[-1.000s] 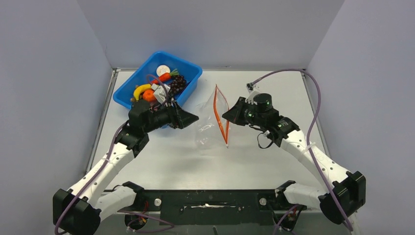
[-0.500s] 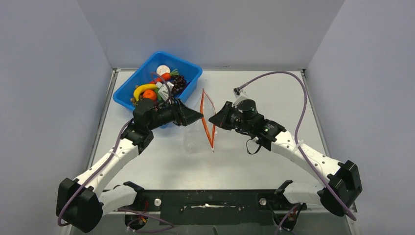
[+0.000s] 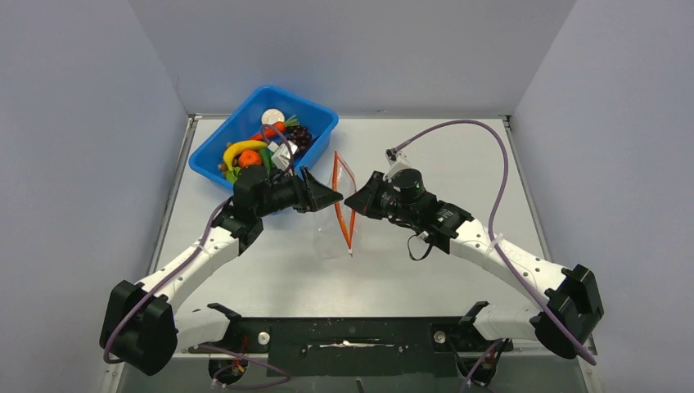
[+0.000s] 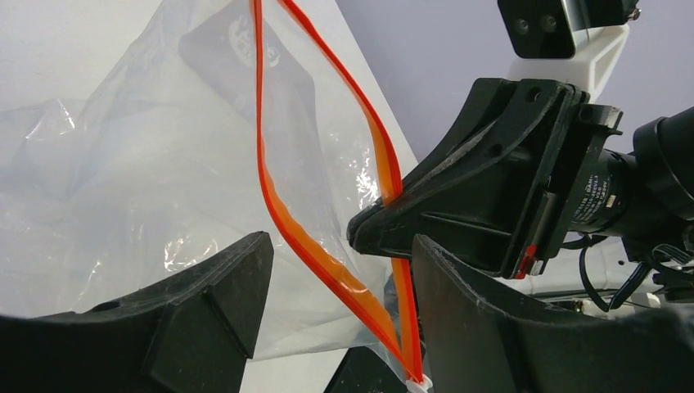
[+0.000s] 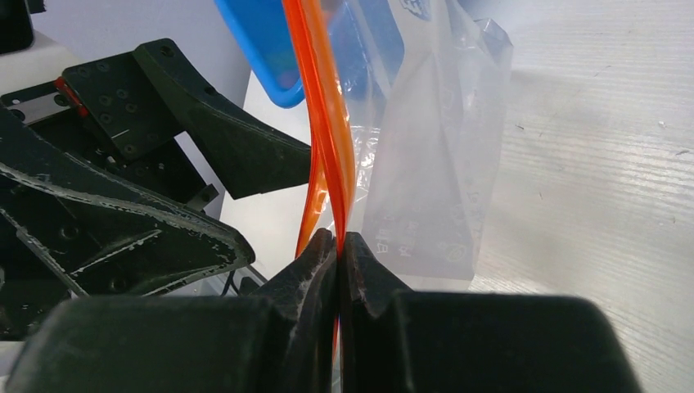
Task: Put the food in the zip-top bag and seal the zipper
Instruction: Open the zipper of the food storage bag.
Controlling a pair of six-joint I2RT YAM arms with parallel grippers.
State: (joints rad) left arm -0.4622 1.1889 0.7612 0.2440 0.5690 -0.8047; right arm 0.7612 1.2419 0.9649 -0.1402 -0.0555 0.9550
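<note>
The right gripper is pressed together on the zipper. In the right wrist view its two fingertips meet on the orange strip, and the strip rises straight up from them. The zip-top bag hangs in the air above the middle of the table, between the two grippers. Its mouth is parted, so the two orange strips bow away from each other and join again at the ends.

The left gripper has its jaws well apart. In the left wrist view the nearer strip passes down between its fingers. I cannot tell if it touches either one.

The food lies apart from the bag, in the blue bin at the far left: a yellow banana, an orange ball, dark grapes and a carrot. The left arm covers the near part of this bin (so some pieces are hard to name). The clear body of the bag is faint against the table.
</note>
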